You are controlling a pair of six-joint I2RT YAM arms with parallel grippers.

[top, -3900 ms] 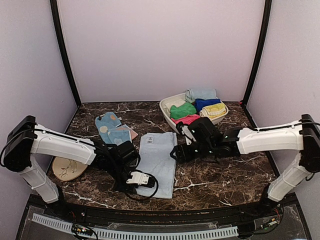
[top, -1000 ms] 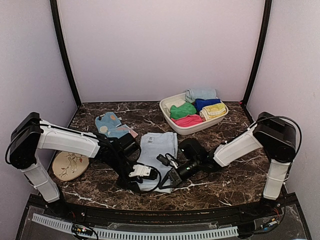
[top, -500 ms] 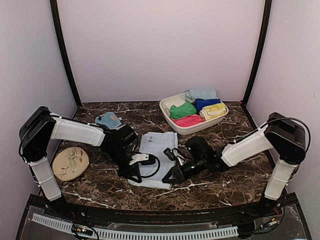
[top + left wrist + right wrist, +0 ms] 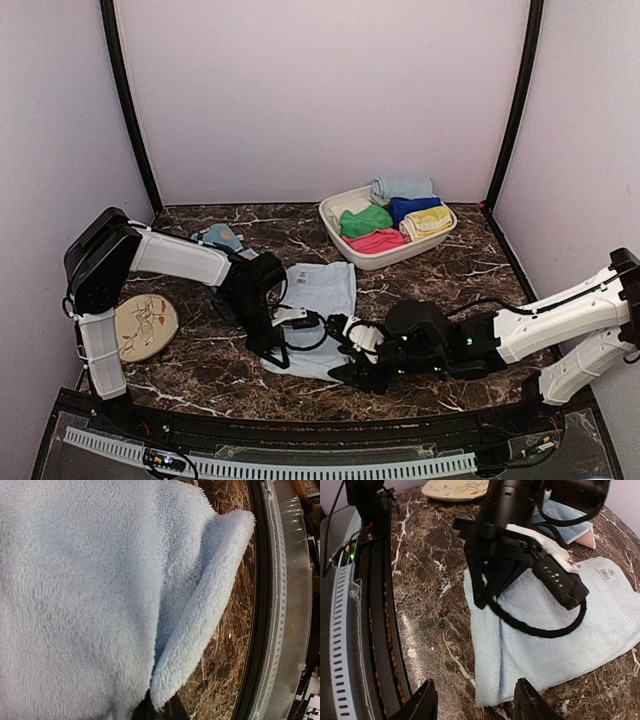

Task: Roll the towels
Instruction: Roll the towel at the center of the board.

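Observation:
The plain pale blue towel point(image 4: 322, 300) lies flat mid-table, its near-left edge folded up and over. It fills the left wrist view point(image 4: 90, 590). My left gripper point(image 4: 273, 350) is shut on that folded edge, with the dark fingertips point(image 4: 172, 711) just showing under the fold. My right gripper point(image 4: 345, 368) is open at the towel's near corner point(image 4: 507, 680), its fingers point(image 4: 422, 702) held above it and not touching it. The spotted medium blue towel point(image 4: 222, 238) lies at the back left, mostly hidden by the left arm; it also shows in the right wrist view point(image 4: 562, 522).
A white basin point(image 4: 338, 232) with several rolled towels stands at the back right. A round beige plate point(image 4: 145, 326) lies at the left; it shows in the right wrist view point(image 4: 455, 487). The table's black front rail point(image 4: 370, 605) runs close to both grippers.
The left gripper has drawn the towel's near edge up and back, folding it over. The right arm has swung round to the towel's near corner.

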